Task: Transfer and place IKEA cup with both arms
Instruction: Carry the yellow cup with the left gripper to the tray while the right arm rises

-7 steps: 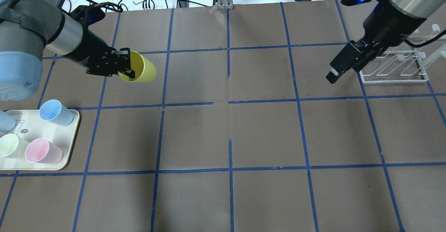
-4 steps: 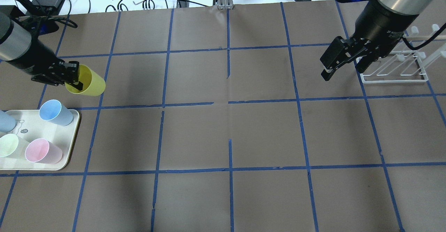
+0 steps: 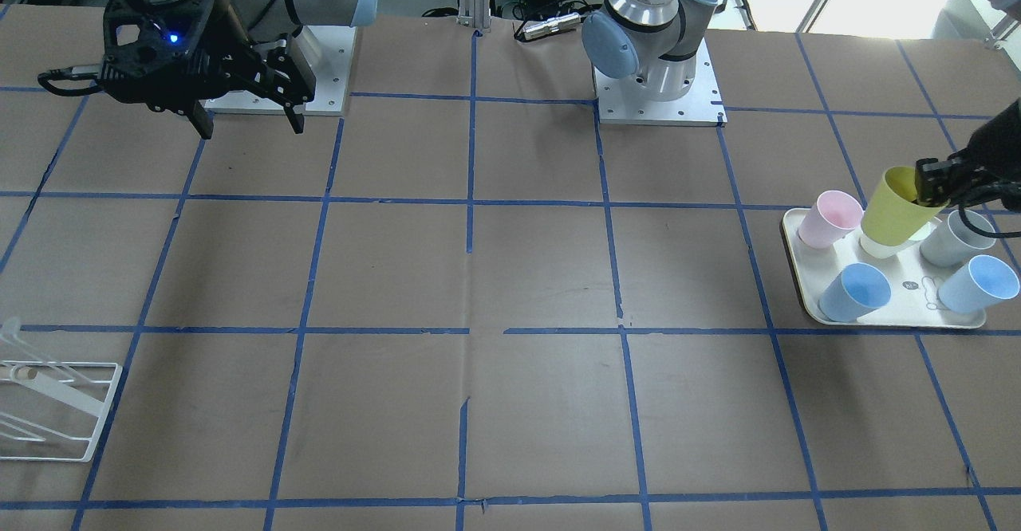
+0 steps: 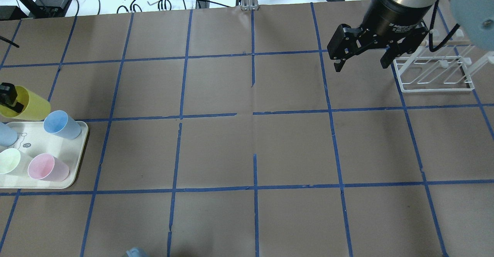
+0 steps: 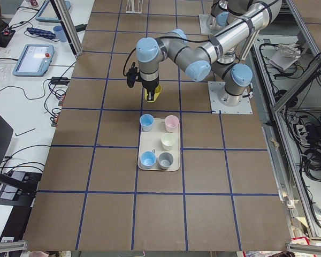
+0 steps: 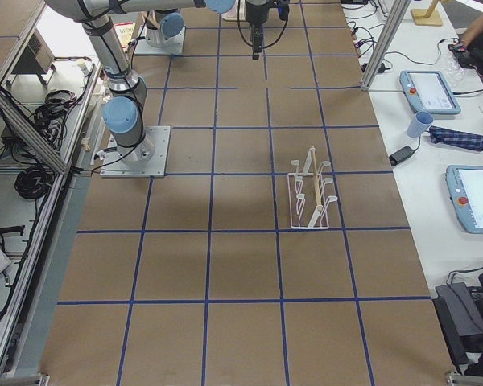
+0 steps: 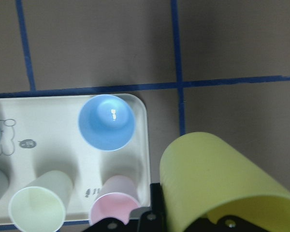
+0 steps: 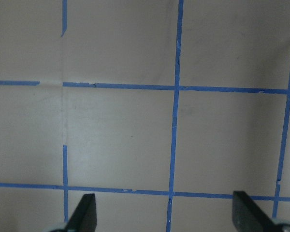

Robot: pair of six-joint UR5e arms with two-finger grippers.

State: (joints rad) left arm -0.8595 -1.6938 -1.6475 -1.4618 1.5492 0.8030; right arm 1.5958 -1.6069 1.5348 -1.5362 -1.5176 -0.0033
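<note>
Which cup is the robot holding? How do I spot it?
Find the white tray at the table's end on the robot's left. Beside it, the left hand holds the yellow cup tilted, gripping its rim. It's the only bright yellow one; the pastel cups on the tray are pink, blue, cream and grey.

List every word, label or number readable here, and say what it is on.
White lettering on the right arm, at its wrist: too blurred to read.
Small dark mark on the tray: too small to read.
IKEA cup: no text visible.
Nothing else is legible.
</note>
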